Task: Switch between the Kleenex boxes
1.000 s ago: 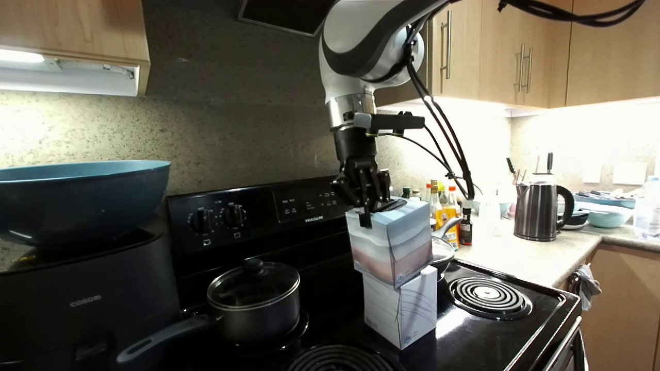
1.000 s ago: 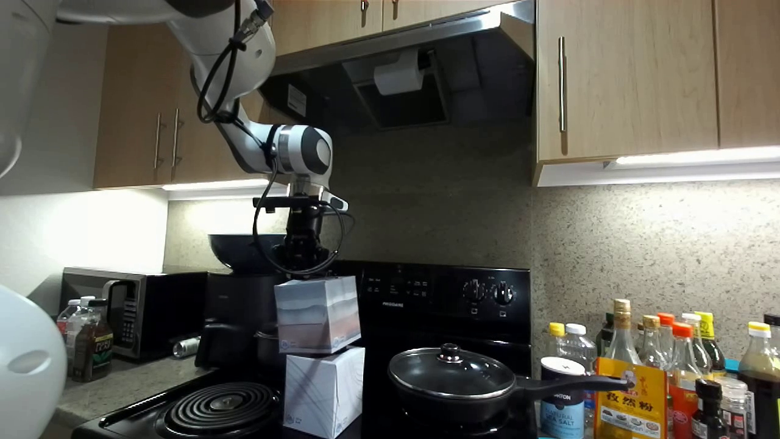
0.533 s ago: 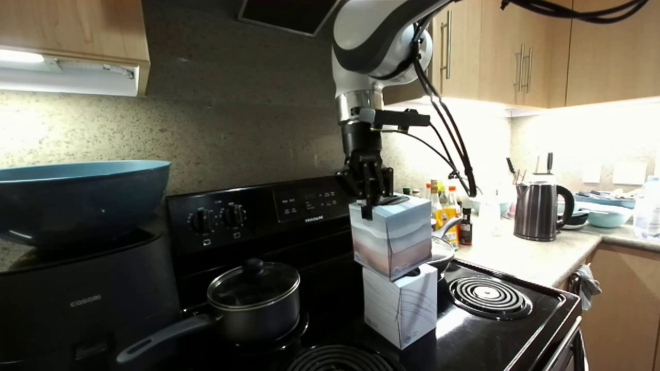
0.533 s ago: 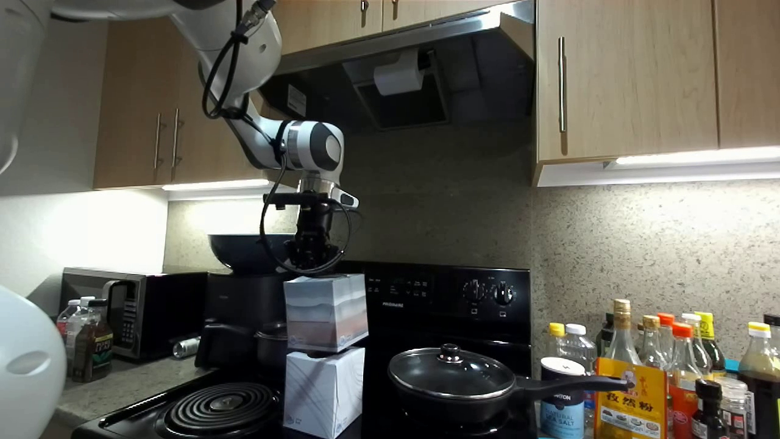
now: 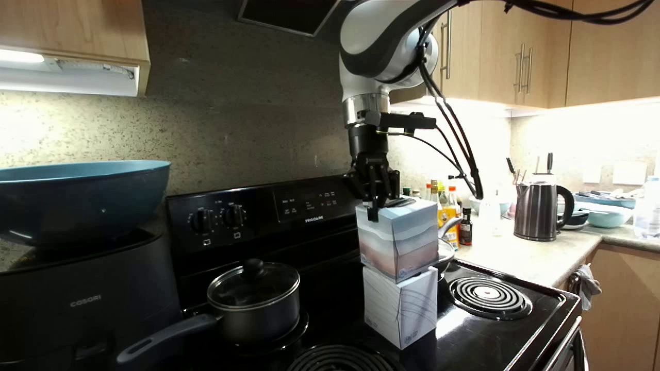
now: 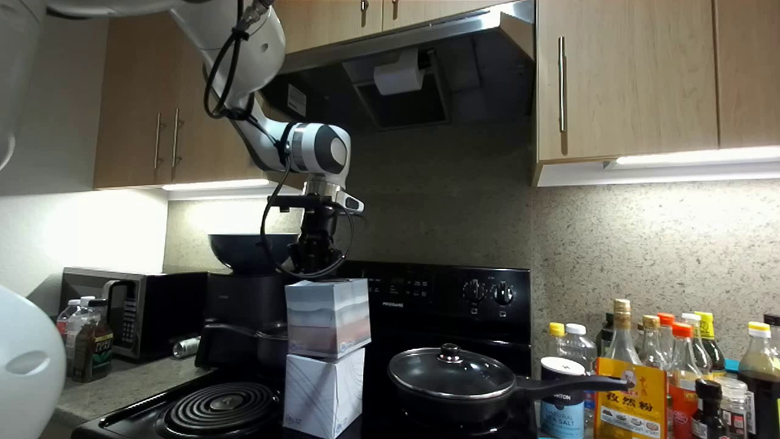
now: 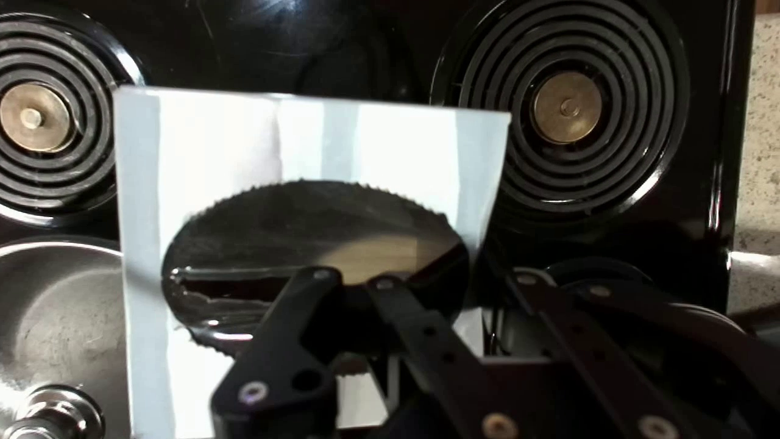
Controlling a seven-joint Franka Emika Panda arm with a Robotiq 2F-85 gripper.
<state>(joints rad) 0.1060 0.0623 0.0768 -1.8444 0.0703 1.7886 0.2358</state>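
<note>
The upper Kleenex box (image 5: 399, 239), with blue, white and pinkish bands, is in my gripper (image 5: 380, 206). One of the fingers (image 5: 373, 214) lies outside its side wall. The other finger reaches into the dark oval top opening, and its tip is hidden. In the wrist view the same box (image 7: 396, 140) sits under my gripper (image 7: 445, 286). The lower Kleenex box (image 5: 399, 309), white with thin lines, stands on the stove. The upper box is directly over it, slightly tilted and offset. I cannot tell whether they touch fully. Both boxes show in an exterior view (image 6: 328, 317) (image 6: 323, 393).
A lidded pot (image 5: 255, 299) stands beside the boxes. A lidded frying pan (image 6: 451, 384) is on the stove. Coil burners (image 5: 490, 296) flank them. The stove's control panel (image 5: 258, 214) rises behind. Bottles (image 6: 646, 353) and a kettle (image 5: 539, 211) stand on the counter.
My gripper has carried the upper box to the right in both exterior views. In the last half second it has also come down a little towards the lower box. The lower box has not moved.
</note>
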